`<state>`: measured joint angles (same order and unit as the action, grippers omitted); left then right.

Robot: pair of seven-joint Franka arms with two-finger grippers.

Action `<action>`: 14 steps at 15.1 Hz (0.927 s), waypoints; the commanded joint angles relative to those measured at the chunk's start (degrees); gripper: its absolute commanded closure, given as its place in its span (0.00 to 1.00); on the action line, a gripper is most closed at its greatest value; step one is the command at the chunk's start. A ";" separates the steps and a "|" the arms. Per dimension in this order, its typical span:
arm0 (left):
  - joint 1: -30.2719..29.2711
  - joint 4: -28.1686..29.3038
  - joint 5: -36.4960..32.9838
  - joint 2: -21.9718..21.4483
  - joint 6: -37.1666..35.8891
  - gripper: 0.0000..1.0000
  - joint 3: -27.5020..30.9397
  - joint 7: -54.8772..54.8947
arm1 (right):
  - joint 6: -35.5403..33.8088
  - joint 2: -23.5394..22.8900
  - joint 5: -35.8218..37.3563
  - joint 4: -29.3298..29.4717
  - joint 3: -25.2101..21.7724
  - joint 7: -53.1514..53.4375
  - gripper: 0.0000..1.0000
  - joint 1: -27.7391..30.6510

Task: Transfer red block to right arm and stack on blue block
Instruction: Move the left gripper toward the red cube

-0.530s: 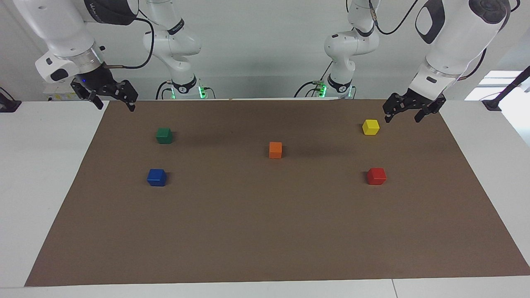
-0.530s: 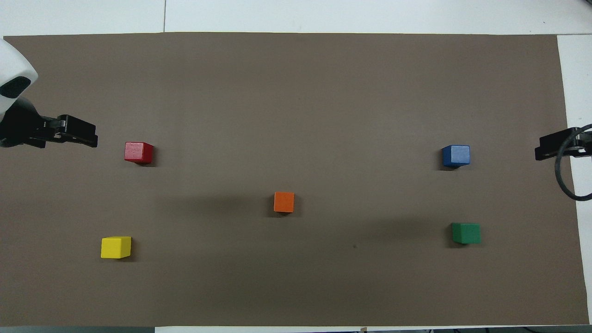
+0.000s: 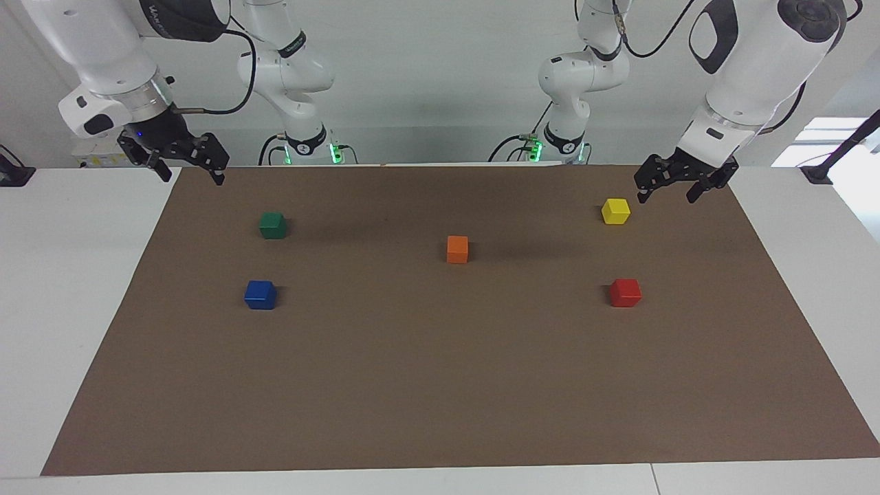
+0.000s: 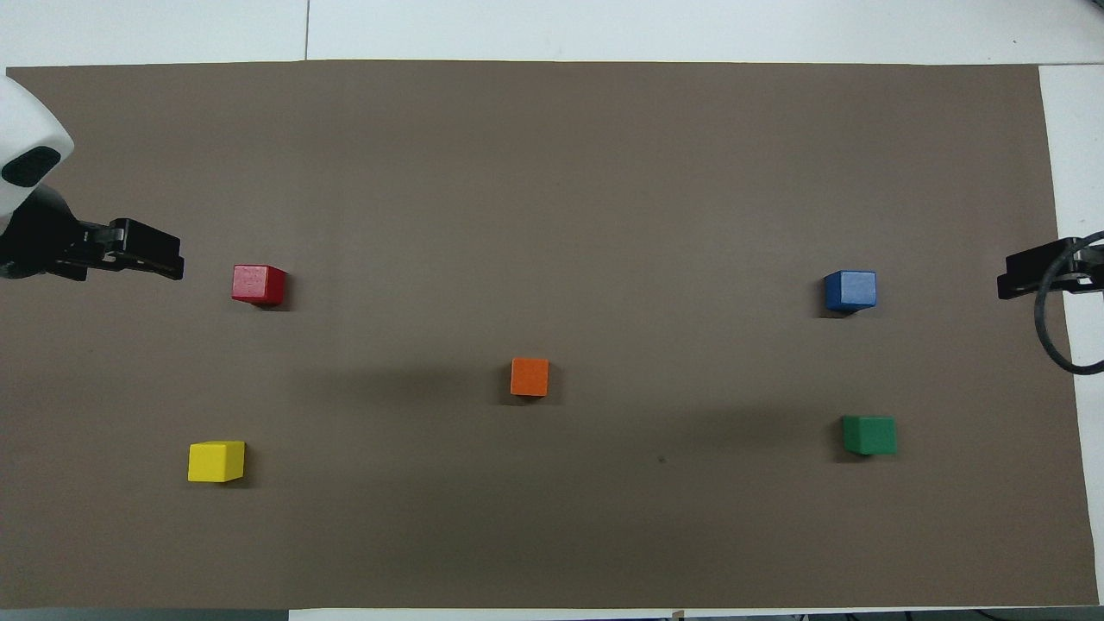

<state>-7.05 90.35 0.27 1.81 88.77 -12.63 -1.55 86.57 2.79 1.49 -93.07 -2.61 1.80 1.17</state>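
From my station, the right arm's black two-finger gripper (image 3: 189,170) hangs empty, fingers spread apart, over the brown mat's (image 3: 440,385) corner near the small green cube (image 3: 273,225) and small deep blue cube (image 3: 260,294). Mid-mat sits the small orange cube (image 3: 457,249). The small glossy red cube (image 3: 625,292) rests untouched toward the left arm's end, farther from the robots than the small yellow cube (image 3: 615,211), and has the left arm's black gripper (image 3: 665,191) raised beside it, empty, fingers apart.

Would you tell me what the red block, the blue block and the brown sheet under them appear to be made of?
Red block: probably painted wood or plastic; its crisp edges and smooth, slightly glossy faces fit either.
Blue block: seemingly the same, with a pale sheen on its top in the overhead view.
Brown sheet: apparently matte paper or thin card; it lies flat and shows no glare.
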 commanded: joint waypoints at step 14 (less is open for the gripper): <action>-0.16 24.42 0.35 1.79 30.56 0.00 0.06 1.37 | -0.70 0.91 0.00 -0.53 0.50 -1.54 0.00 2.26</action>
<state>-7.10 111.14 0.28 3.99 115.00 -12.72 -1.50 86.57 2.89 1.49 -93.07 -2.65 1.80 2.59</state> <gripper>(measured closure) 0.000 0.000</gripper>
